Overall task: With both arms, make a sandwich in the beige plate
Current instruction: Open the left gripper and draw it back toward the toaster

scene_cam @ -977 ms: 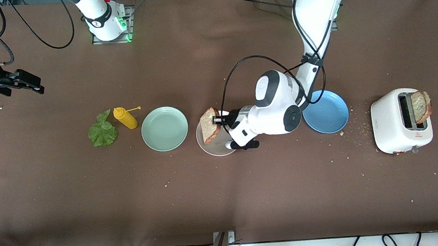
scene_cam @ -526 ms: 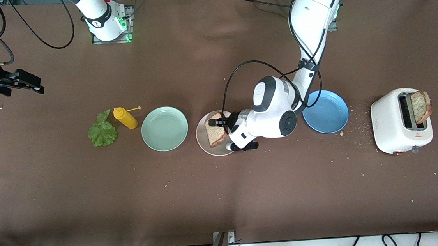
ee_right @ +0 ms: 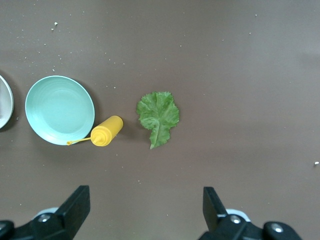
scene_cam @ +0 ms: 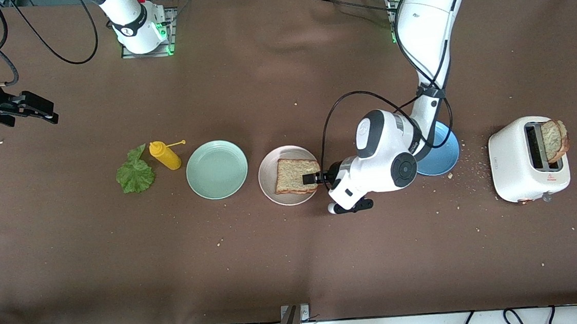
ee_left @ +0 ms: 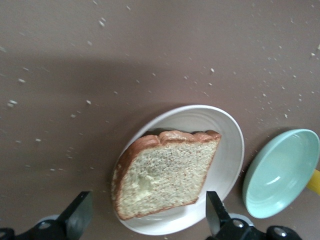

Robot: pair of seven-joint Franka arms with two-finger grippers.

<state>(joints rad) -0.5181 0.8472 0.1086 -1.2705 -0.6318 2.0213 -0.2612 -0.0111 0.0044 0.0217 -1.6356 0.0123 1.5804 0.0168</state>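
Brown wholemeal bread slice (scene_cam: pixel 296 176) lies flat on the round beige ridged plate (scene_cam: pixel 268 181), centre of the front view. Left gripper (scene_cam: pixel 314 177) sits at the plate's edge, jaws wide apart and holding nothing (slice shows between them in its wrist view). Right gripper (scene_cam: pixel 37 111), upper left, waits, fingers spread and empty. Green lettuce leaf (scene_cam: pixel 135 173) lies mid-left by a yellow squeeze bottle (scene_cam: pixel 165 154).
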